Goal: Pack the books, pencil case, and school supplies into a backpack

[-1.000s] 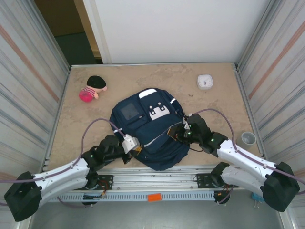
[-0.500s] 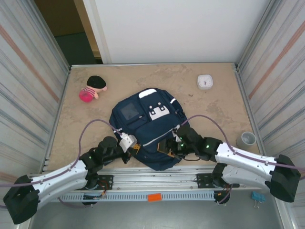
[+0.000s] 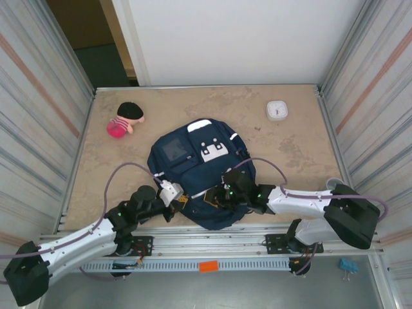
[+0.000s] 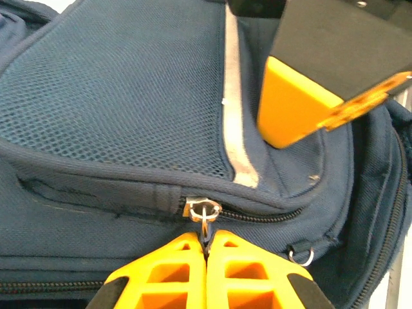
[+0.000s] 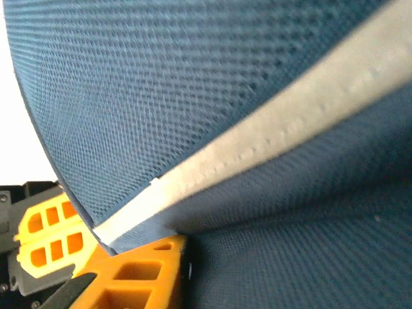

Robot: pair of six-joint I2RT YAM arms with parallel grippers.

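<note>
The navy backpack (image 3: 199,170) lies flat mid-table, white patch up. At its near-left edge my left gripper (image 3: 181,198) is shut on the silver zipper pull (image 4: 205,212), orange fingertips (image 4: 193,254) pressed together under the slider. My right gripper (image 3: 214,196) sits on the near edge just right of it. One orange finger (image 5: 138,273) presses into a fold of blue fabric by the white trim stripe (image 5: 257,145), and fabric hides the other. That gripper also looms over the stripe (image 4: 239,161) in the left wrist view. Books, pencil case and school supplies are out of view.
A pink plush toy with a black cap (image 3: 125,120) lies far left. A white square device (image 3: 277,110) sits far right, and a grey cup (image 3: 335,185) stands by the right wall. Metal walls flank the table; a rail runs along the near edge.
My right gripper has slid left along the backpack's near edge toward the left gripper, opening and then closing on the fabric. The left gripper has held the zipper pull almost still.
</note>
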